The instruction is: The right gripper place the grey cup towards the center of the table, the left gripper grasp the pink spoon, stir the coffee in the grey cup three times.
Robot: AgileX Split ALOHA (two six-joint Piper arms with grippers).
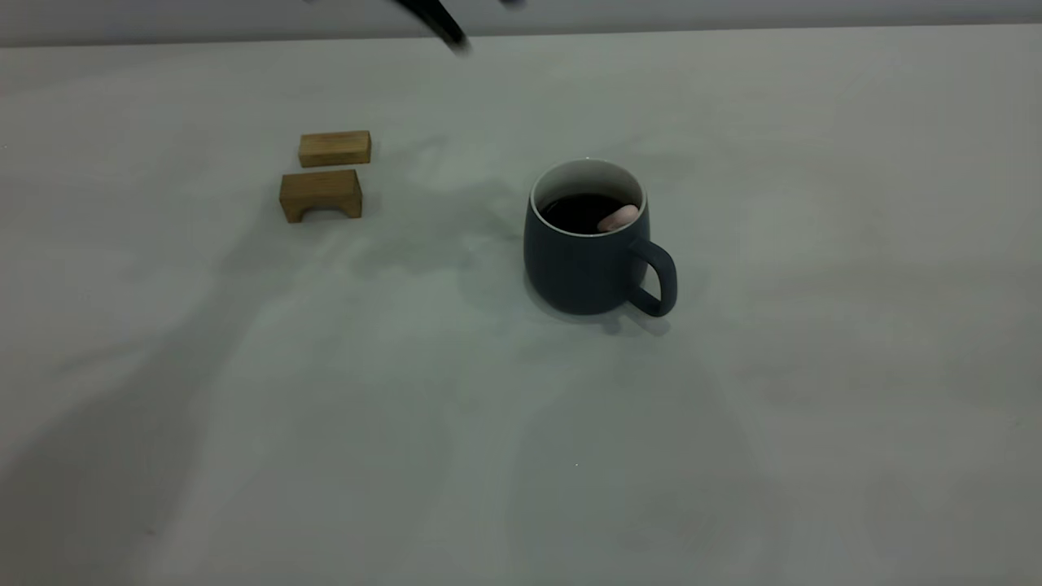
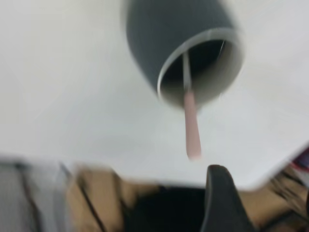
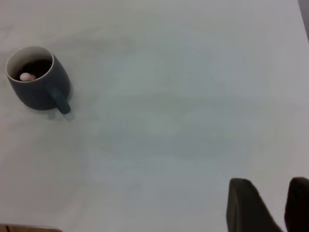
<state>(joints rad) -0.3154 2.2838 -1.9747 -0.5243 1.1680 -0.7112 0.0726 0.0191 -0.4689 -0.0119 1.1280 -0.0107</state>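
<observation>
The grey cup [image 1: 582,273] stands upright near the middle of the table [image 1: 814,366], its handle turned toward the front right. Dark coffee [image 1: 578,210] fills it. The pink spoon [image 1: 619,217] rests inside the cup, and its pink handle and part of its metal neck show above the liquid. In the left wrist view the cup [image 2: 174,34] and the spoon [image 2: 191,125] lie clear of my left gripper [image 2: 263,188], which is open and empty. That gripper [image 1: 444,28] is high at the back edge. My right gripper [image 3: 269,186] is partly closed, empty and far from the cup [image 3: 41,89].
Two brown wooden blocks sit at the back left of the cup, a flat one [image 1: 334,149] behind an arched one [image 1: 321,195]. The table's edge [image 2: 270,176] shows in the left wrist view close to the gripper.
</observation>
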